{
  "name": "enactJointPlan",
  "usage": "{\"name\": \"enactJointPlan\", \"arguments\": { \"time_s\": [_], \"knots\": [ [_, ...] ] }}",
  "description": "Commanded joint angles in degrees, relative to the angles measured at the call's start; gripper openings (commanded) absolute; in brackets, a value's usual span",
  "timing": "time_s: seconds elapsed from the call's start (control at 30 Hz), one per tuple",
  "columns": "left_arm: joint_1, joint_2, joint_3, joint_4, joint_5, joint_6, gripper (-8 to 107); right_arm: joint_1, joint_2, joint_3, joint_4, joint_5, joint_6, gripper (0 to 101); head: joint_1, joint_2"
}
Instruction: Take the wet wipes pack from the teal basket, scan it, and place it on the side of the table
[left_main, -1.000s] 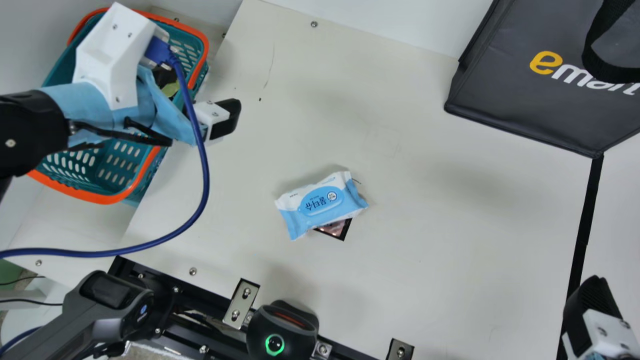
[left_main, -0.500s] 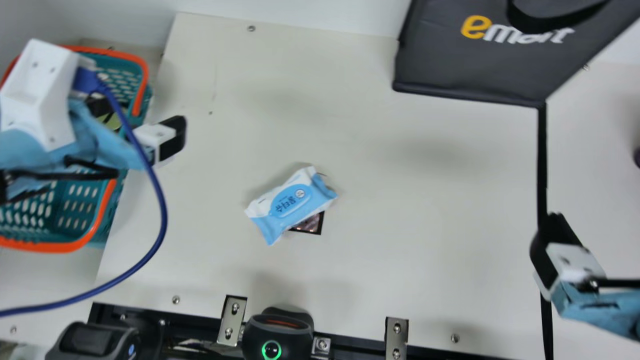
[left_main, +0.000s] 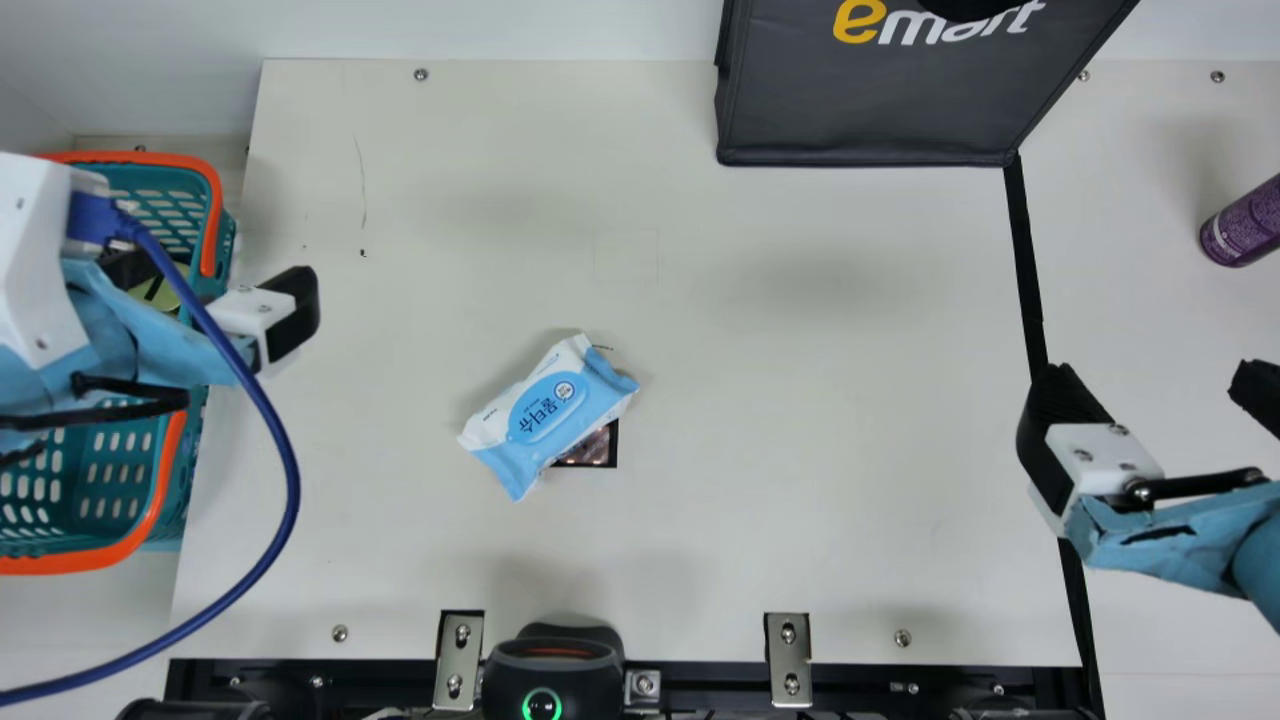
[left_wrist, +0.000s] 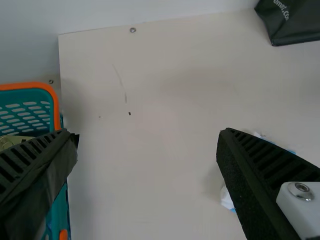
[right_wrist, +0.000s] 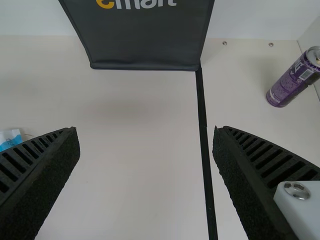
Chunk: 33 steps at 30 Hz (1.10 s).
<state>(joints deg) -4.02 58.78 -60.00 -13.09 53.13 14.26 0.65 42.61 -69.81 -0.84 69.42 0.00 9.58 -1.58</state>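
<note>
In the main view, the blue-and-white wet wipes pack (left_main: 548, 412) lies slantwise on the table, partly covering a small dark-framed square (left_main: 600, 448). My left gripper (left_main: 212, 288) is at the left, over the right edge of the teal basket (left_main: 120, 480), fingers apart. At the right, my right gripper (left_main: 1155, 385) stands open above the black tape line. In the left wrist view the left gripper (left_wrist: 147, 134) holds nothing, and one finger partly hides the pack (left_wrist: 227, 198). The right gripper (right_wrist: 145, 132) is empty in its wrist view, where an end of the pack (right_wrist: 10, 139) shows.
A dark grey bag (left_main: 860, 110) stands at the back. The purple can (left_main: 1242, 222) is at the far right, beyond the black tape line (left_main: 1028, 260). A black device with a green ring (left_main: 552, 672) sits at the front edge. A blue cable (left_main: 292, 480) hangs from my left arm.
The neck camera has turned, so the whole main view has shifted; the right gripper and purple can now show more fully. The pack lies over the dark square as before.
</note>
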Motion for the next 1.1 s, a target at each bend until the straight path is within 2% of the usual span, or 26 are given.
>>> {"name": "enactJointPlan", "arguments": {
  "time_s": [0.0,0.57,0.77,1.07],
  "knots": [
    [-1.97,-0.15,0.17,0.69,0.10,-0.73,90,0.00,0.00,0.00,0.00,0.00,0.00,95,-1.66,0.00],
    [-22.92,4.76,0.10,7.88,-0.65,-9.19,90,0.00,0.00,0.00,0.00,0.00,0.00,95,-1.66,0.00],
    [-27.04,8.52,-1.03,7.98,0.56,-8.90,90,0.00,0.00,0.00,0.00,0.00,0.00,95,-1.66,0.00],
    [-29.91,14.05,-2.95,6.39,3.35,-5.73,90,0.00,0.00,0.00,0.00,0.00,0.00,95,-1.66,0.00]
  ]
}}
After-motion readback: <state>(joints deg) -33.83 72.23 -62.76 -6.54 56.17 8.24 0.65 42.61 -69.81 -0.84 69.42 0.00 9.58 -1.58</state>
